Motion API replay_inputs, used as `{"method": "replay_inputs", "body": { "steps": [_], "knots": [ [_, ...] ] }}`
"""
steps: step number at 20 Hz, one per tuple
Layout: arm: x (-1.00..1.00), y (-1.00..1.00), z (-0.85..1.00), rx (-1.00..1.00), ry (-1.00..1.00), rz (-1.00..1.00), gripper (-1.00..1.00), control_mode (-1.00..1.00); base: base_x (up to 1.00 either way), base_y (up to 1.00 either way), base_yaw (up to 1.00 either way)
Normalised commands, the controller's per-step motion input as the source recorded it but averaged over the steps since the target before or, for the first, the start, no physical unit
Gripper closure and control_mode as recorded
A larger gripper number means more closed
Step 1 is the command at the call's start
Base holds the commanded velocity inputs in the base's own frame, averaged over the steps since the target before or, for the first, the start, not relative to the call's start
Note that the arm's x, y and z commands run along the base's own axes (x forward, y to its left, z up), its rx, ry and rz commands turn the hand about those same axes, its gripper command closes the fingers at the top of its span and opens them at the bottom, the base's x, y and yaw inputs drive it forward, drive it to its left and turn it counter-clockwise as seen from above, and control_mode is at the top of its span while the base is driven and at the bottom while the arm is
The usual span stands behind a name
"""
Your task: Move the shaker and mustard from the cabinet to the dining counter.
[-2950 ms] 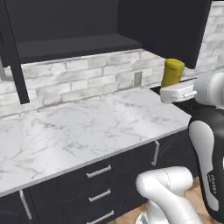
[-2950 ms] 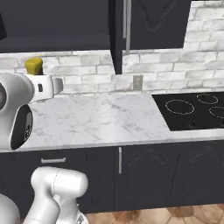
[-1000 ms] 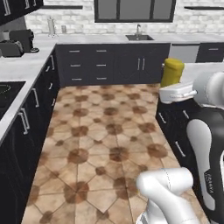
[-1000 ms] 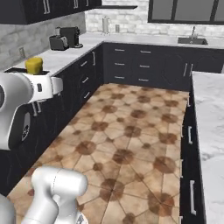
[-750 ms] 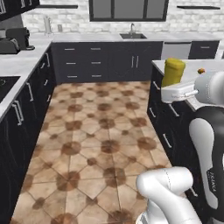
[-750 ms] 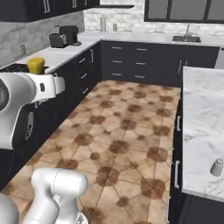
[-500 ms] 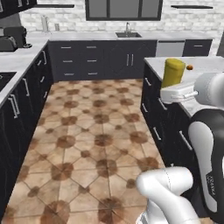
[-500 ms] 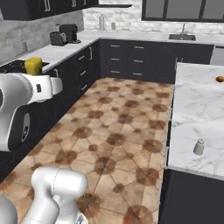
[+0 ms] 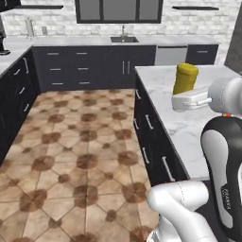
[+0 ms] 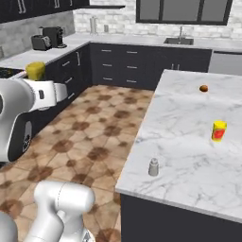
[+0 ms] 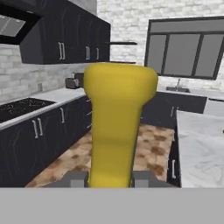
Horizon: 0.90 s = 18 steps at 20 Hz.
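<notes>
Gripper (image 11: 111, 179) clamped on mustard (image 11: 117, 118), bottle upright between fingers (image 11: 74, 178), carried above floor beside island. Shaker (image 10: 153, 167) standing on marble tabletop (image 10: 189, 142) near its edge, well apart from gripper. Yellow cylinder (image 10: 218, 131) farther along.

The base has turned from the wall worktop to the white marble-topped dining island (image 10: 189, 123), now alongside.

Mustard (image 11: 116, 127) dull yellow; dining counter (image 10: 189, 142) white, grey-veined.
</notes>
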Motion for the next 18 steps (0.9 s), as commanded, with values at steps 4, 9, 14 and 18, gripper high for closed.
{"method": "replay_inputs", "body": {
  "steps": [4,9,14,18],
  "knots": [
    [0.0,0.0,0.0,0.0,0.0,0.0,1.0,1.0,0.08,-1.0,0.0],
    [0.0,0.0,0.0,0.0,0.0,0.0,1.0,1.0,0.0,-1.0,-0.02],
    [0.0,0.0,0.0,0.0,0.0,0.0,1.0,1.0,0.0,-1.0,-0.05],
    [0.0,0.0,0.0,0.0,0.0,0.0,1.0,1.0,0.02,-0.58,-0.09]
  ]
}}
